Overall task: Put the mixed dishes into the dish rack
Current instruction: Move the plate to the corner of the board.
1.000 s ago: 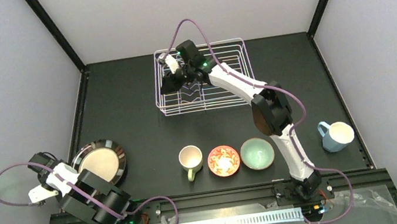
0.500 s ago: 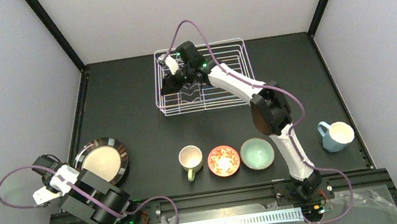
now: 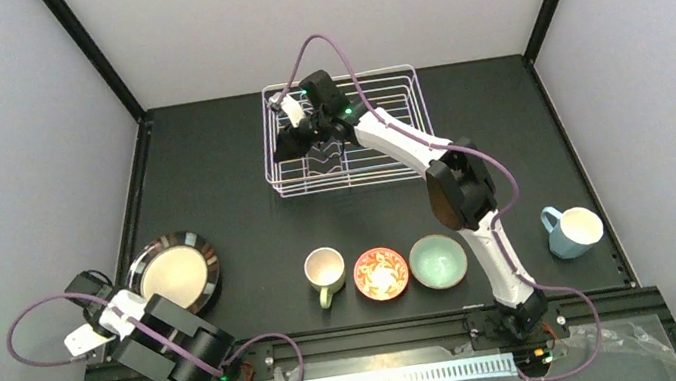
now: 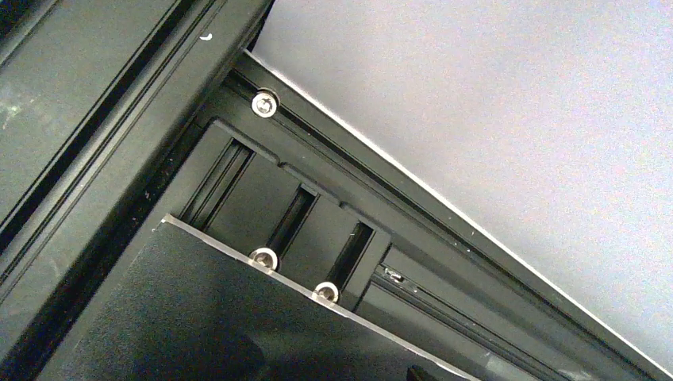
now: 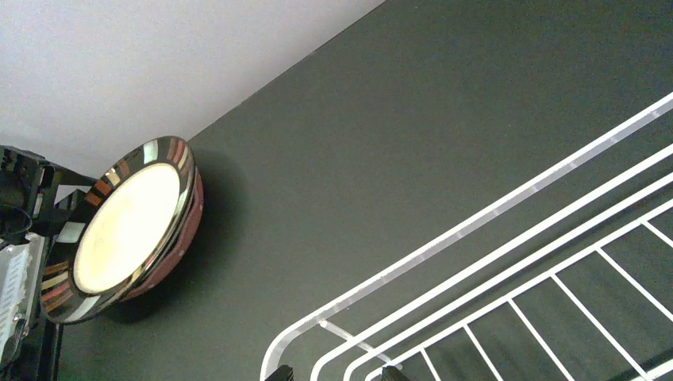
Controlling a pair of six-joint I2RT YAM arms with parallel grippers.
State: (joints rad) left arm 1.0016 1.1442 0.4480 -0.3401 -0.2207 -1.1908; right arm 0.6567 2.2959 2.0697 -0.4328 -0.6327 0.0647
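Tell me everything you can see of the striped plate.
The striped plate is round, glossy and ceramic-looking, with a cream centre and a dark rim banded in brown, reddish and pale stripes. It lies face up at the near-left of the table, its reddish underside showing in the right wrist view.

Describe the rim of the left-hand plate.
Plate: dark rim with reddish and cream stripes; right wrist view shows it best.
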